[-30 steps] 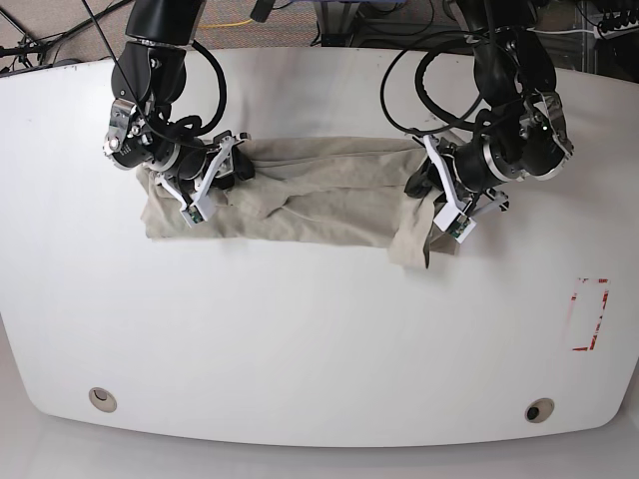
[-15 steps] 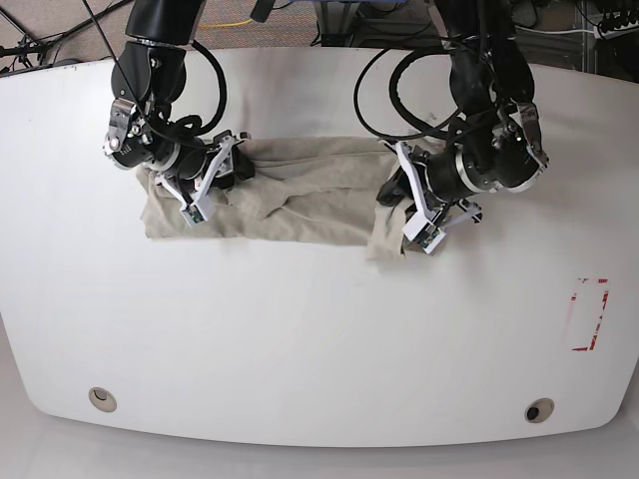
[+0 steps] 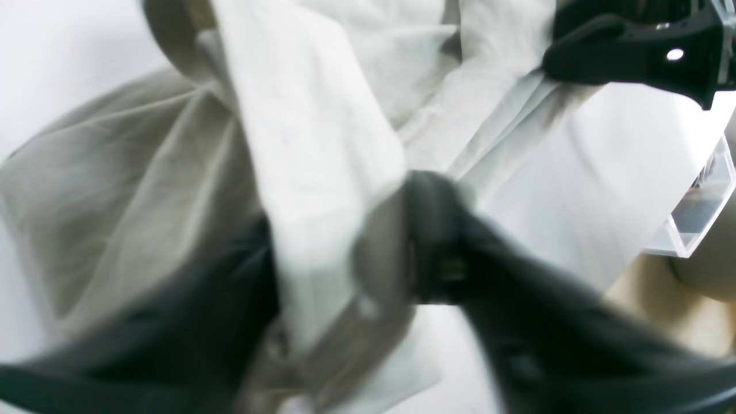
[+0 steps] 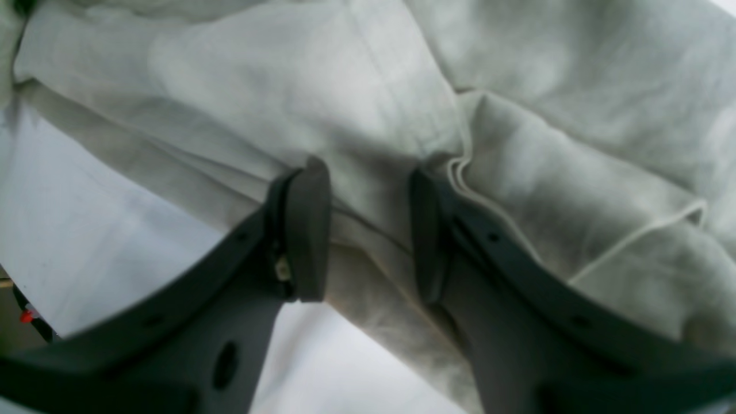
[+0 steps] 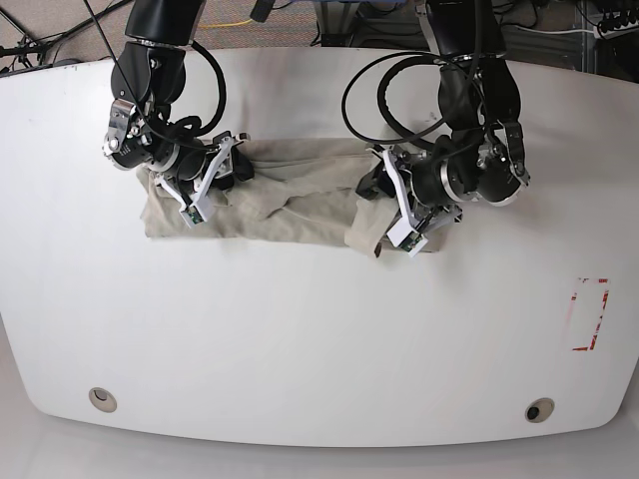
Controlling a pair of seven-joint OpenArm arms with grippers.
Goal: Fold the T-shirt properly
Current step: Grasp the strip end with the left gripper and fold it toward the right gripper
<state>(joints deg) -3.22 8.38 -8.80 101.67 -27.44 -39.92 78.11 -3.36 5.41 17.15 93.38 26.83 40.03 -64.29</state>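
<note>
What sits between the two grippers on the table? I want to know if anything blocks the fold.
Only the T-shirt itself spans from right gripper to left gripper, shown in the base view.

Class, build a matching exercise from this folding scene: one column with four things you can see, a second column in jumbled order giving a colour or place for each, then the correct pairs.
Column A
1. T-shirt
2. table
3. tape outline
4. left end effector

Column B
a. red, near the table's right edge in the base view
b. white, under everything
c. khaki-beige, bunched between the two arms
d. at the cloth's right end in the base view

Pairs: 1-c, 2-b, 3-a, 4-d
</note>
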